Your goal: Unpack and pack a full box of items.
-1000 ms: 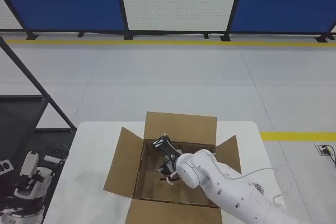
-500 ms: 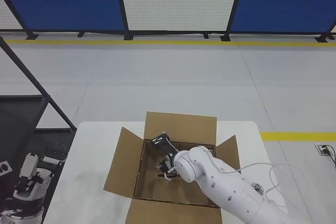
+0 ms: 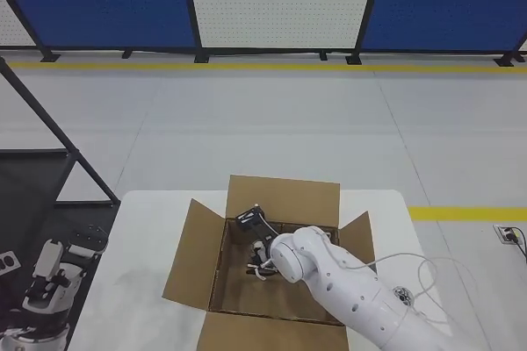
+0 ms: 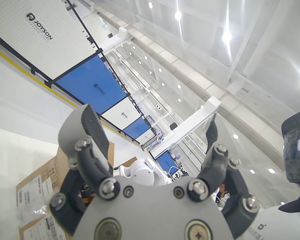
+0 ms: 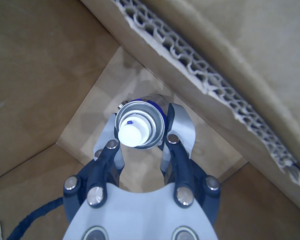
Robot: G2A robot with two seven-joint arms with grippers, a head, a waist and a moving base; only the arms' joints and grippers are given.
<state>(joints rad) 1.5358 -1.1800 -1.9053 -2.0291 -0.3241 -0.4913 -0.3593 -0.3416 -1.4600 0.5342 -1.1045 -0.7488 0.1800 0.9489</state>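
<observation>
The fingers (image 5: pixel 180 123) of the right gripper (image 5: pixel 141 119) are closed narrowly around a spray can (image 5: pixel 140 116) and grip it on two opposite sides just below its top rim. The can is seen end-on in the right wrist view, with a silver rim, a white nozzle in the middle and a blue band on the body beneath. It is held inside the cardboard box (image 5: pixel 40 51), close to an inner corner where two brown walls meet the paler floor. Whether its base touches the floor cannot be told. A torn corrugated edge (image 5: pixel 190 58) of the box runs just beside the can.

In the top view the cardboard box (image 3: pixel 281 204) is shown standing open on the white tabletop (image 3: pixel 145 254), its four flaps folded outward. The white right arm (image 3: pixel 334 281) is lowered into it, toward the far left part of the interior.

The fingers (image 4: pixel 93 131) of the left gripper (image 4: pixel 150 118) are spread wide, with nothing held between them. The gripper is pointed upward at the hall ceiling, and part of the box's labelled outer side (image 4: pixel 37 183) is seen low beside it.

Beyond the tabletop, blue and white partition panels (image 3: pixel 272 22) are lined up along a yellow line (image 3: pixel 246 66) on the floor. A black frame (image 3: pixel 35 167) is placed to the left of the tabletop.
</observation>
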